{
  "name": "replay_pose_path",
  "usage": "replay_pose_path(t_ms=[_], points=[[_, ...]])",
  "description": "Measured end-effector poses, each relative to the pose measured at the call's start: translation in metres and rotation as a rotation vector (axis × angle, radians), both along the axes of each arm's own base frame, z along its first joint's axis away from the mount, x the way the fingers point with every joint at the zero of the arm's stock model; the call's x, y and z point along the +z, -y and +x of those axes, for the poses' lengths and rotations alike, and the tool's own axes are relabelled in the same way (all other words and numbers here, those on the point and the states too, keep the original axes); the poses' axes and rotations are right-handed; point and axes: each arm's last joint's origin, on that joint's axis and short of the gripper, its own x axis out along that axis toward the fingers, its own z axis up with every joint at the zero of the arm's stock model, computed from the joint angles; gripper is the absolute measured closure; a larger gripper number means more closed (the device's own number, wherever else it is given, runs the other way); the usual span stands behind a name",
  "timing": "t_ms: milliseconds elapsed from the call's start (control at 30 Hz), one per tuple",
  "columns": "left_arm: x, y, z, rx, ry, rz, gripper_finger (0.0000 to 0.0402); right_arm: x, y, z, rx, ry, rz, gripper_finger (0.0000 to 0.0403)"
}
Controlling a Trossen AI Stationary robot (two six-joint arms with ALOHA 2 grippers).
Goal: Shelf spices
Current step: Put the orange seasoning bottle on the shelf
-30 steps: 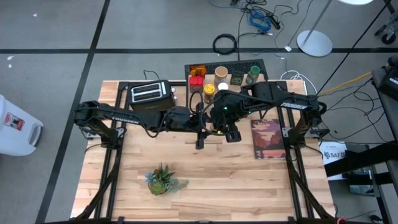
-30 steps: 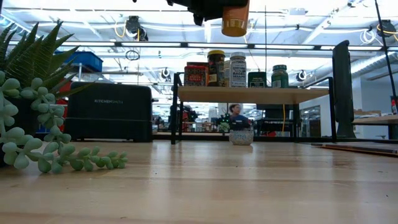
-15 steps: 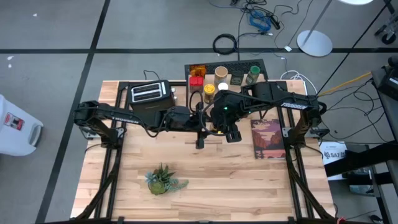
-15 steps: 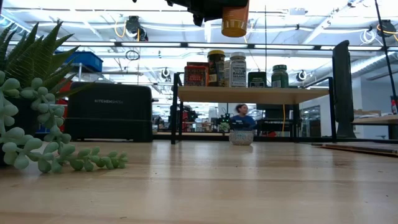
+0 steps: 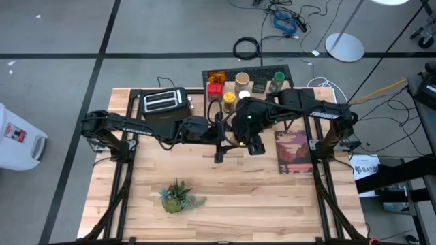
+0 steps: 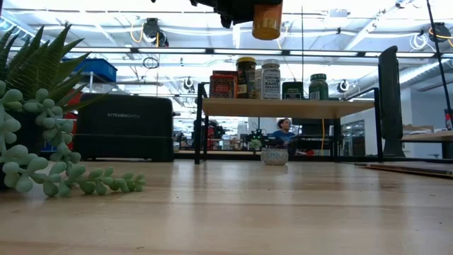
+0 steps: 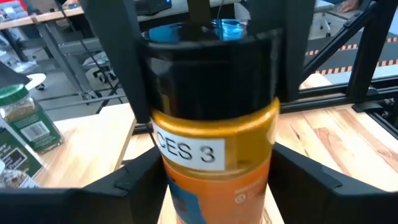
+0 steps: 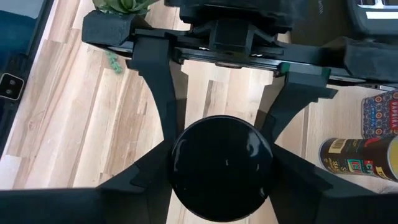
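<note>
Well above the tabletop (image 5: 225,184) centre, the black-capped orange bottle (image 6: 267,23) has crept slightly higher than a moment ago. It is not on the shelf (image 6: 287,108) at the back edge yet. The left gripper (image 7: 214,186) and right gripper (image 8: 221,180) both look clamped on it, which I judge a handover. Its label reads "CES 3"; the toaster (image 6: 124,127) reads "KITCHENSMITH".

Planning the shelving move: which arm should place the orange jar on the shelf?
Right, probably: the right gripper holds the orange jar by its lid, and the shelf sits toward its side, while the toaster crowds the left arm.
</note>
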Motion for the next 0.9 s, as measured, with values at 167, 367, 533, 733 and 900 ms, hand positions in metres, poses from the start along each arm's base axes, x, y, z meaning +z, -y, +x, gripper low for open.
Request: replay_pose_path(t_ms=[167, 367, 533, 733, 900], points=[[0.001, 0.000, 0.000, -0.007, 0.008, 0.003, 0.0130, 0.006, 0.001, -0.006, -0.020, 0.022, -0.004, 0.0204], [0.002, 0.000, 0.000, -0.010, 0.012, -0.002, 0.0115, 0.014, 0.001, -0.015, -0.038, 0.051, 0.002, 0.0204], [0.002, 0.000, 0.000, -0.009, 0.011, -0.005, 0.0107, 0.020, 0.001, -0.023, -0.052, 0.069, 0.006, 0.0204], [0.001, 0.000, 0.000, -0.008, 0.007, -0.006, 0.0106, 0.025, 0.002, -0.030, -0.065, 0.088, -0.006, 0.0204], [0.001, 0.000, 0.000, -0.008, 0.008, -0.005, 0.0106, 0.032, 0.003, -0.037, -0.077, 0.117, -0.001, 0.0204]])
